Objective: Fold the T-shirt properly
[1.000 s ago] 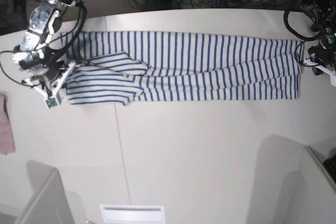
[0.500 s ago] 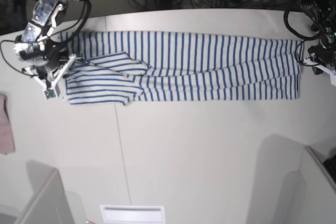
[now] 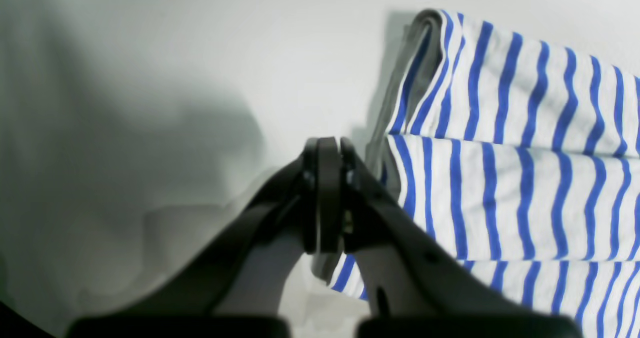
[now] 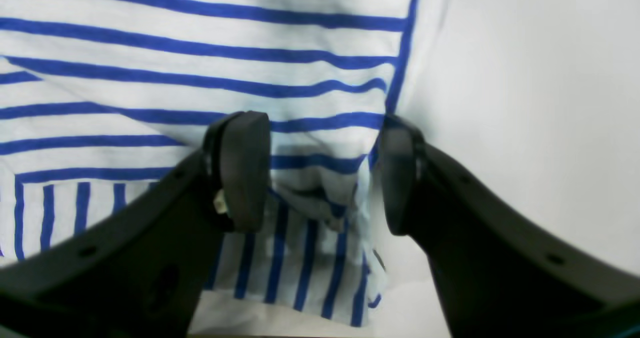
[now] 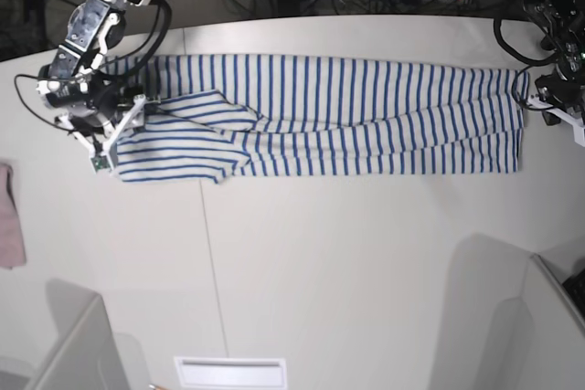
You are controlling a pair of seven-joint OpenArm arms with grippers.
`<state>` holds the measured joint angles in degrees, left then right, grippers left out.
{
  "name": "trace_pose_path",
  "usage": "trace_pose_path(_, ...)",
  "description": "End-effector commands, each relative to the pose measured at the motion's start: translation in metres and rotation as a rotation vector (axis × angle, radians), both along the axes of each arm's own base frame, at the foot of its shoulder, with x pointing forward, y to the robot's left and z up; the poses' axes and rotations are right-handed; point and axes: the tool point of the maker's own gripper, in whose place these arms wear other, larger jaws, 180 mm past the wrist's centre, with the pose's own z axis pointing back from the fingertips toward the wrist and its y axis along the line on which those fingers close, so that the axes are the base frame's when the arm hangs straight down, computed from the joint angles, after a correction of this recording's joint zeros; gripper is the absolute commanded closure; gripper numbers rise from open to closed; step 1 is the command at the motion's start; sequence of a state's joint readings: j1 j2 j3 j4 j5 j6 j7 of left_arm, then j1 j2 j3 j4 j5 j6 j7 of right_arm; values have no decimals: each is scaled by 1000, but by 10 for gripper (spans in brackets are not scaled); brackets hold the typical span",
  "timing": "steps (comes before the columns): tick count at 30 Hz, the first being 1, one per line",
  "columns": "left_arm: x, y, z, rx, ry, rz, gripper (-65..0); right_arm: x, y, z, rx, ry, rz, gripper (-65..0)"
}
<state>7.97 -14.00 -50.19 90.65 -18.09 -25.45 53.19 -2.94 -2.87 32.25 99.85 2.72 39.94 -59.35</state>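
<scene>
The T-shirt [image 5: 347, 116], white with thin blue stripes, lies folded into a long strip across the far half of the table, with a sleeve flap folded over at its left end. My right gripper [image 5: 126, 122] is at that left end. In the right wrist view it [image 4: 320, 173] is open, its fingers [image 4: 240, 170] straddling a bunched bit of the shirt's edge [image 4: 320, 200]. My left gripper [image 5: 534, 105] is at the shirt's right end. In the left wrist view it [image 3: 327, 152] is shut with nothing between the jaws, just beside the shirt's folded edge [image 3: 500, 152].
A pink cloth [image 5: 9, 216] lies at the table's left edge. Grey bin walls stand at the front left [image 5: 78, 353] and front right [image 5: 548, 317]. A white slotted plate [image 5: 228, 372] sits at the front edge. Cables run behind the table.
My right gripper has moved right and slightly up, from beside the shirt's left end onto its edge. The left arm and the shirt have stayed put.
</scene>
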Motion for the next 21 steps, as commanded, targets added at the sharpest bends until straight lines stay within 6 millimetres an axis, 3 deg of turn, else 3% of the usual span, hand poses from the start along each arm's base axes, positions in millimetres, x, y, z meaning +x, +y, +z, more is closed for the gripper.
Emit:
trace_pose_path(1, 7, 9, 16, 36, -43, -2, 0, 9, -3, 10, -7, -45, 2, -284)
trace_pose_path(5, 7, 9, 16, 40, -38, -1, 0, 7, -4, 9, -9, -42, -1, -29)
trace_pose_path(6, 7, 9, 16, 40, -38, -1, 0, 7, -5, 9, -9, -39, -2, 0)
trace_pose_path(9, 7, 9, 16, 40, -38, -1, 0, 6, -6, 12, -15, -43, -4, 0)
trace_pose_path(15, 8, 9, 16, 40, -41, -1, 0, 1, -7, 46, -77, -129, 0, 0)
trace_pose_path(21, 10, 9, 17, 40, -44, -4, 0, -15, -9, 44, -44, -86, -22, 0)
